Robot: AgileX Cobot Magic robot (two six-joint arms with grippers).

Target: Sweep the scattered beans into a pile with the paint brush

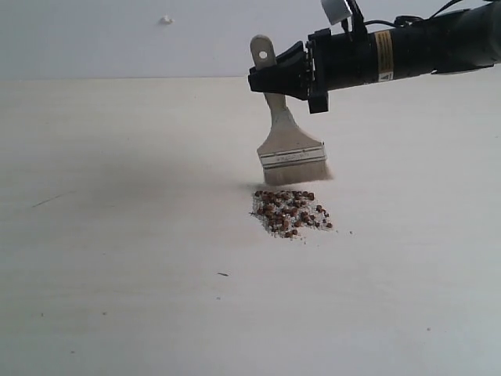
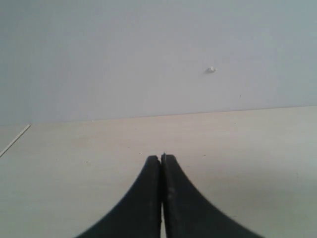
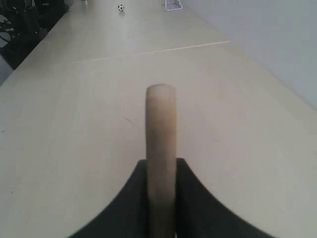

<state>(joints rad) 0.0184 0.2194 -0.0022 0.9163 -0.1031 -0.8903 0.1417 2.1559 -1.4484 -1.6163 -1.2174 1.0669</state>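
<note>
The reddish-brown beans mixed with whitish grains lie gathered in one pile [image 1: 290, 211] on the pale table [image 1: 117, 258]. The paint brush [image 1: 291, 153] stands nearly upright just behind the pile, its off-white bristles at the table by the pile's far edge. My right gripper [image 1: 278, 78] is shut on the wooden handle [image 3: 161, 144], below the hole at its end. The right wrist view shows only the handle's narrow edge between the black fingers [image 3: 190, 198]. My left gripper [image 2: 161, 157] is shut on nothing over bare table, away from the beans.
A few stray beans [image 1: 327, 223] sit at the pile's right edge. A small dark speck [image 1: 223, 274] lies nearer the front. A table seam [image 3: 148, 52] runs across in the right wrist view, with small objects [image 3: 171, 5] far beyond. A pale wall [image 2: 148, 54] backs the table.
</note>
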